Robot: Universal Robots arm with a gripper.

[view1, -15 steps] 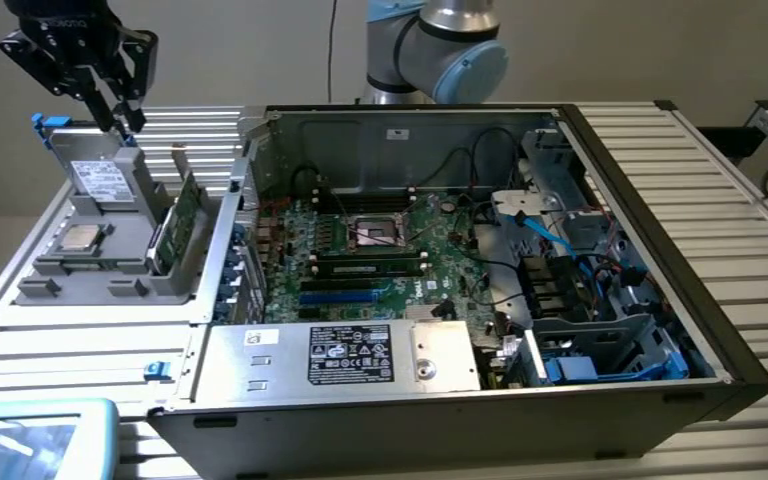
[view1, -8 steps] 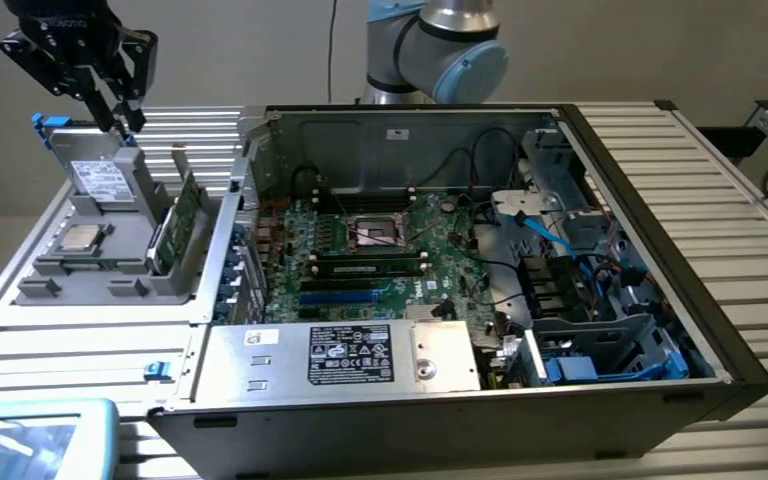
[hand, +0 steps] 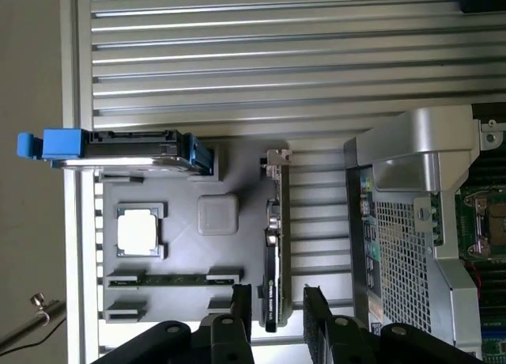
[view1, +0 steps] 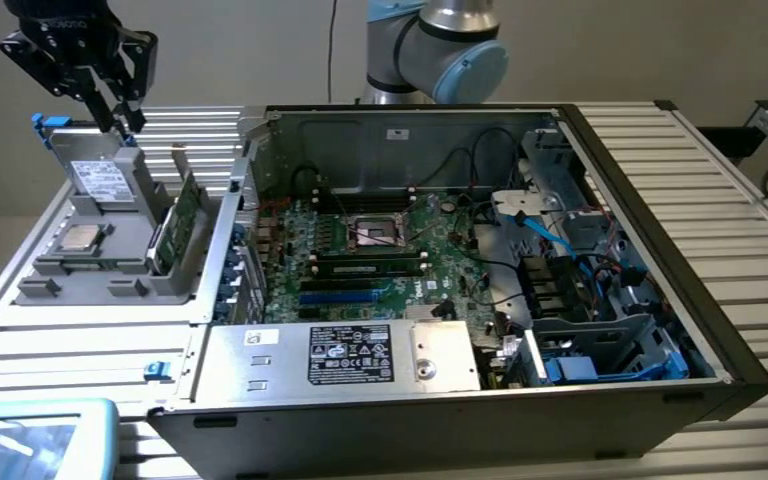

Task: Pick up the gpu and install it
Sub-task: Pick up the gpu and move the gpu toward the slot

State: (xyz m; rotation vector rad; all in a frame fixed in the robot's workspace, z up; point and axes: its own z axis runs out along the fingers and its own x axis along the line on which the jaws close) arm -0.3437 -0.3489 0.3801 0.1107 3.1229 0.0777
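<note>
On edge in one grey moulded tray (hand: 182, 245), we see one gpu (hand: 274, 277): thin green card, silver bracket end | one gripper (hand: 278, 320) above it, two black fingers (hand: 242, 312) apart, empty | one square silver chip (hand: 140, 231) flat nearby | one open metal case (view1: 424, 425) beside.

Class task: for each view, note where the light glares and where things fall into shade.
Exterior view: the inside of the computer case lies in shade, while the slatted table glares in bright streaks. Wrist view: the CPU chip glares near white, the gpu on edge looks dim, and the open gripper is a dark silhouette.
</note>
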